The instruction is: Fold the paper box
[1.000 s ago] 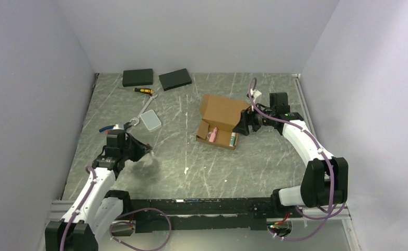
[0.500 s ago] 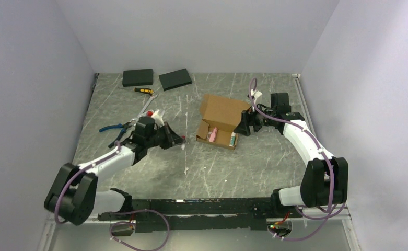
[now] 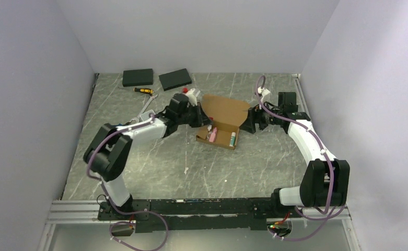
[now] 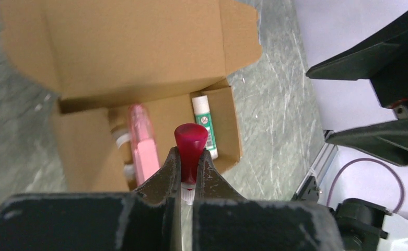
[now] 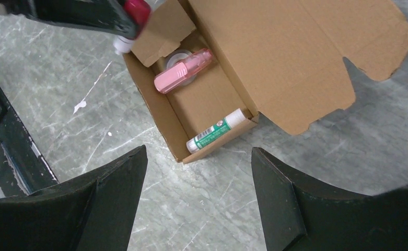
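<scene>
Inside the three pale lavender walls, a grey, marble-patterned table, scratched and flecked white, filled the floor of the top view. Just past its centre toward 1 o'clock sat the plain brown corrugated paper box: a shallow rectangular tray whose lid panel, with rounded tab corners, stood open from the 12 o'clock edge. Bare tabletop stretched from the tray's 6 o'clock side to the arm bases.

At 11 o'clock, near the back wall, lay two matte black flat rectangular slabs, with a yellow-and-black screwdriver just below them.

The left gripper hung at the tray's 9 o'clock rim, its black fingers pinched on a small white tube with a glossy red cap. The right gripper hovered at the box's 3 o'clock side with fingers spread wide, gripping nothing and apart from the cardboard.

In the tray lay a translucent pink plastic clip-like piece toward the 9 o'clock end and a green-and-white cylindrical stick against the 3 o'clock wall.
</scene>
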`<action>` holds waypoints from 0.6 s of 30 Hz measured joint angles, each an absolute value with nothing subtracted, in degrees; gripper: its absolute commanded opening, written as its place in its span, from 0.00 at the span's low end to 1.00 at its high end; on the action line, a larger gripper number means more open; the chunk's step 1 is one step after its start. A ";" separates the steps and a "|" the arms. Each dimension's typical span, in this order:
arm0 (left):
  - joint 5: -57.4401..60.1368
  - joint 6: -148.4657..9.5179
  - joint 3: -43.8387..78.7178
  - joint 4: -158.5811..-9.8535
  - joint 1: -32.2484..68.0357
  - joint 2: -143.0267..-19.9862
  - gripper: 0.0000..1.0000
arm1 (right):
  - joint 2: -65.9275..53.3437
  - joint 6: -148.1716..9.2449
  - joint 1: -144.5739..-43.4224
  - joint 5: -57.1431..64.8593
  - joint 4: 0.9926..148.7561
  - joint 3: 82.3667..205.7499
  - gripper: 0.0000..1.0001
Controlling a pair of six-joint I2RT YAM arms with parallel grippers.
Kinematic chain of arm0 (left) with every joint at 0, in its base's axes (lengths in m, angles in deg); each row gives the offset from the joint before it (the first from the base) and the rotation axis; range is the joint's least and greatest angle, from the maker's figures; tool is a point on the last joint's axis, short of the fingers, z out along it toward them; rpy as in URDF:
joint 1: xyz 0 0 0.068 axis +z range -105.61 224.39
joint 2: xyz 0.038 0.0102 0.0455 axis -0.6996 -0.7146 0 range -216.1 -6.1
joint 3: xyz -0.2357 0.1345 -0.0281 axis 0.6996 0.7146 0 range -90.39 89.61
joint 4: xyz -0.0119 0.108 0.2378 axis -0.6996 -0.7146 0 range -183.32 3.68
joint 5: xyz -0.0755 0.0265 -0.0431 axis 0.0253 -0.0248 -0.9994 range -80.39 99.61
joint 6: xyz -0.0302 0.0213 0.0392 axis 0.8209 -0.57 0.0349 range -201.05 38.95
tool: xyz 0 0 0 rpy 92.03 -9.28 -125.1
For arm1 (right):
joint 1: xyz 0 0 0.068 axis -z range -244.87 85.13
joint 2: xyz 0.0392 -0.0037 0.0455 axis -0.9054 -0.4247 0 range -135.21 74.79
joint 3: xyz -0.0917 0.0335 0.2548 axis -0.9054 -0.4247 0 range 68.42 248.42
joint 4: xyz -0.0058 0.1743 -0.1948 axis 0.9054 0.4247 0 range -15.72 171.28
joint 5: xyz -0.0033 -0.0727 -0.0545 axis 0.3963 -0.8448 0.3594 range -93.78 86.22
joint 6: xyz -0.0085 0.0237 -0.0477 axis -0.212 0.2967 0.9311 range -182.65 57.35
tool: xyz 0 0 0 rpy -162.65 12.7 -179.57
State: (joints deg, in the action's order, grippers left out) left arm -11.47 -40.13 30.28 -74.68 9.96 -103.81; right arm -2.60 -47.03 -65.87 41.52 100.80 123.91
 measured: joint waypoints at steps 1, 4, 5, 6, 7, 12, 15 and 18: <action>-11.30 -40.63 28.18 -75.21 9.21 -105.80 0.00 | -2.44 -47.03 -65.67 41.52 100.80 123.91 0.77; -10.60 -41.83 22.69 -76.91 7.09 -111.24 0.01 | -2.03 -47.08 -65.36 41.54 100.80 123.91 0.77; -10.33 -42.42 20.64 -77.92 6.31 -113.30 0.02 | -1.96 -47.08 -65.32 41.56 100.78 123.91 0.77; -10.01 -42.77 18.78 -78.68 5.61 -115.26 0.03 | -1.92 -47.08 -65.32 41.56 100.78 123.91 0.77; -9.68 -43.12 16.88 -79.60 4.91 -117.23 0.05 | -1.92 -47.10 -65.32 41.56 100.80 123.91 0.77; -6.25 -45.92 10.89 -86.27 1.91 -122.83 0.27 | -1.92 -47.16 -65.32 41.73 100.80 123.91 0.77; -3.32 -47.80 9.25 -90.68 0.23 -123.18 0.43 | -1.92 -47.18 -65.32 41.76 100.80 123.91 0.77; -0.96 -49.09 8.64 -92.39 -0.84 -123.02 0.51 | -1.92 -47.18 -65.32 41.76 100.80 123.91 0.77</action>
